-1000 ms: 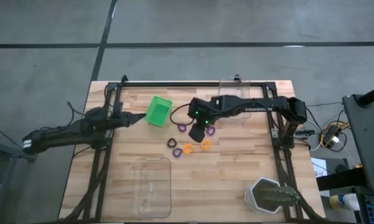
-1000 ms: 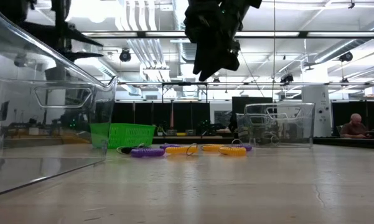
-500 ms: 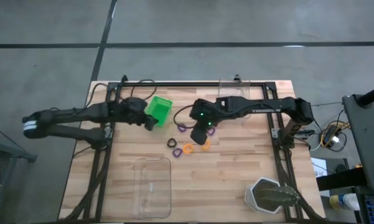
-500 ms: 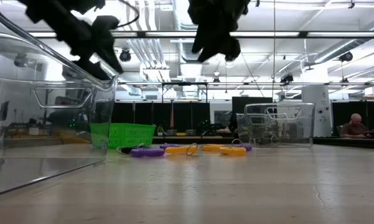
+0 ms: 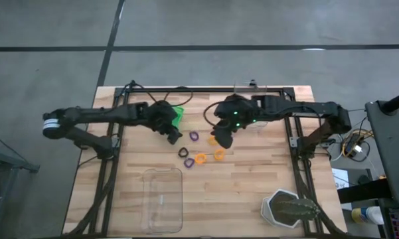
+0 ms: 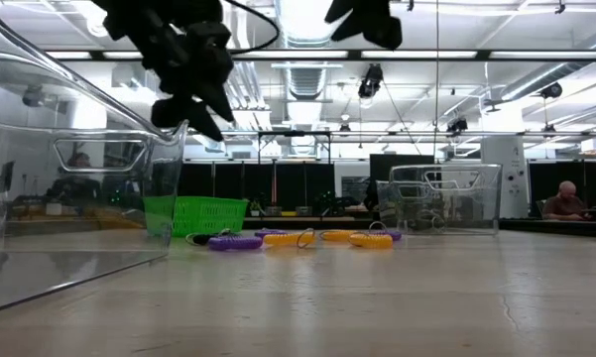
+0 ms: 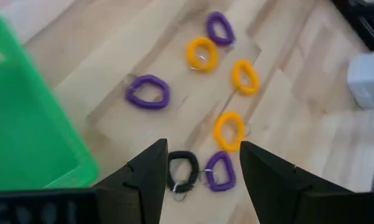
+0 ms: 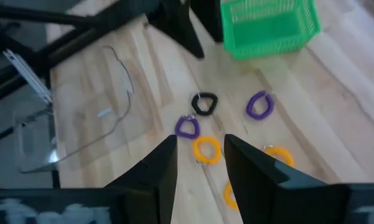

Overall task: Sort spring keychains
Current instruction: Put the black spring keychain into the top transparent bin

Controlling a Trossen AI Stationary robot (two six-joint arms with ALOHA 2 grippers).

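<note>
The spring keychains (image 5: 200,147) lie loose on the tabletop (image 5: 252,199) near its centre: purple, orange and one black coil (image 7: 183,172), none yet sorted. The left pincer (image 5: 173,136) hovers at about nine o'clock of the cluster, fingers about half open and holding nothing, the black coil framed between them in its wrist view. The right pincer (image 5: 222,138) hangs at about two o'clock of the cluster, partly parted and gripping nothing visible.

To do the pick well, the left pincer probably should drop straight over the black coil, straddling its rim so the purple ring (image 7: 221,173) just beside it stays undisturbed.

The green bin (image 5: 178,113) sits at eleven o'clock; its contents cannot be told. The clear tray (image 5: 162,199) at seven o'clock appears empty.
</note>
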